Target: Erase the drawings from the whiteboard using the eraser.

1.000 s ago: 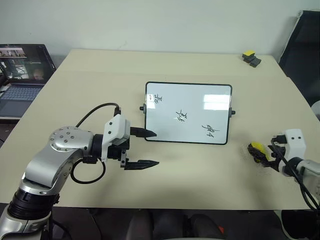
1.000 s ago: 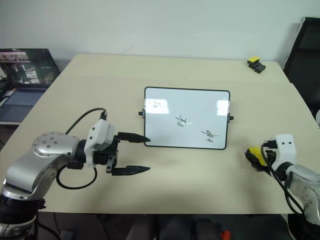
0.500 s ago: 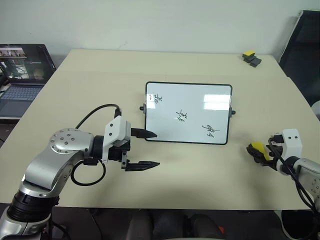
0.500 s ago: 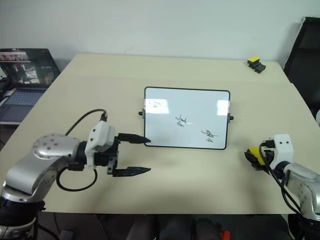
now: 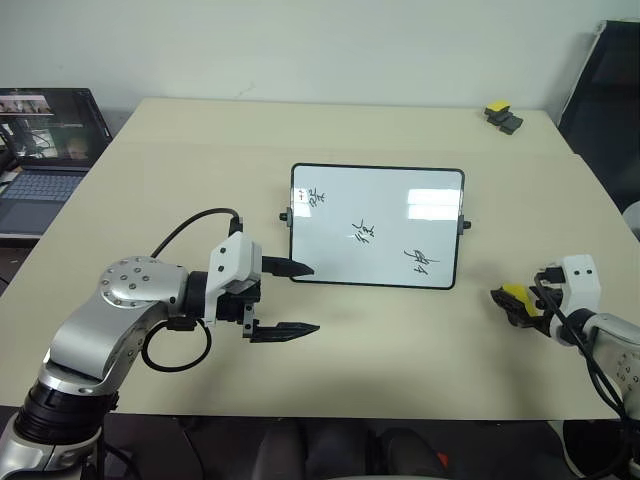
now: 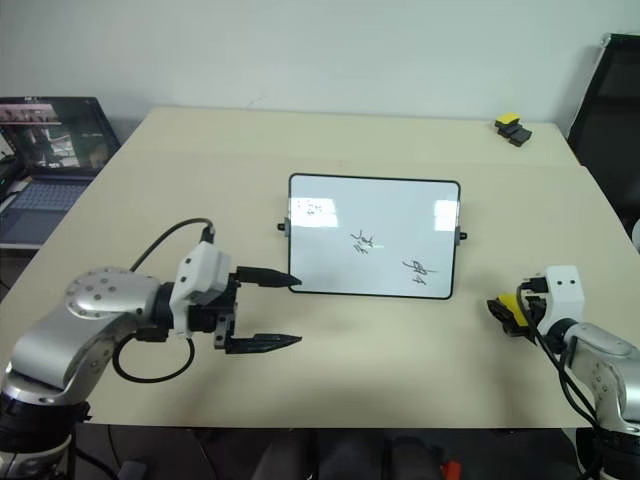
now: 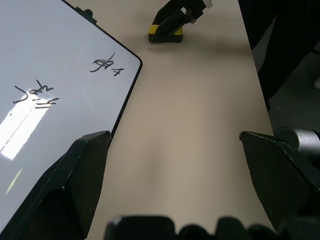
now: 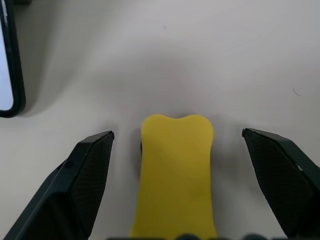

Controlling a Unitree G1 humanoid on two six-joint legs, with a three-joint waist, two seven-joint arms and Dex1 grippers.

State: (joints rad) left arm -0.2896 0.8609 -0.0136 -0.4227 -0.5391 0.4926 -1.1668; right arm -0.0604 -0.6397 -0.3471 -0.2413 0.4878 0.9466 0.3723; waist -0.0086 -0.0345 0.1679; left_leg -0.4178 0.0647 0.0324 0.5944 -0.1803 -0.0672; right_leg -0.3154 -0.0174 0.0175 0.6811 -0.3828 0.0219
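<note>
The table [image 5: 150,160] carries the whiteboard [image 5: 376,227] near its middle, standing up, with the three drawings [image 5: 365,233] untouched in a diagonal across it, so no erasing has begun. A laptop [image 5: 45,150] sits off the table's left edge and a pair of small dark blocks [image 5: 502,116] lies at the far right corner.

The left gripper [image 5: 290,297] rests low at the board's near left corner, its fingers spread and empty. The right gripper [image 8: 182,165] is at the table's right edge, near the board's right side, jaws spread wide on either side of the eraser [image 8: 176,170], which lies on the table between them; the fingers seem clear of its sides, though the head views are too small to confirm.

The step in hand looks like the pick-up. The next move calls for closing squarely on the eraser's flanks, lifting, and carrying it over the nearest drawing.
</note>
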